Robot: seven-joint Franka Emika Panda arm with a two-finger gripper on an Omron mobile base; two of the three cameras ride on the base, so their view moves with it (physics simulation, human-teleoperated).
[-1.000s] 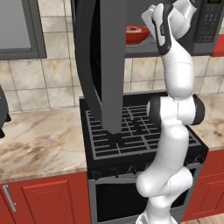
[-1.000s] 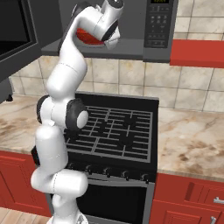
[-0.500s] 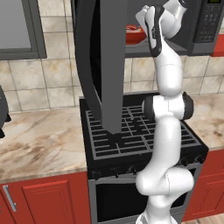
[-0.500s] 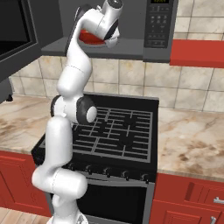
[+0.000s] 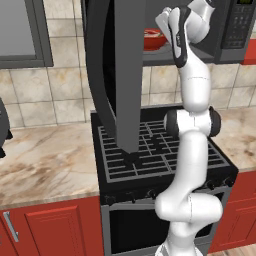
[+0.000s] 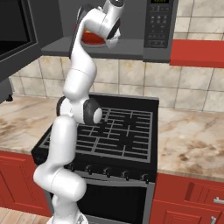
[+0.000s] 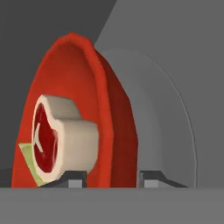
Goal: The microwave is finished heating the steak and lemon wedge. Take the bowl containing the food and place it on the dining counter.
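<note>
Seen from the left base camera, the white arm reaches up into the open microwave, whose dark door hangs wide over the black stove; the red bowl sits inside the cavity, just beside the wrist. From the right base camera, the bowl shows as a red patch behind the hand, on the microwave floor, above the stove and the marble counter. The hand camera, rolled sideways, looks into the bowl on the grey turntable: the steak lies in it with the lemon wedge tucked under its edge. The gripper straddles the bowl's rim, one finger inside and one outside, still open around it.
</note>
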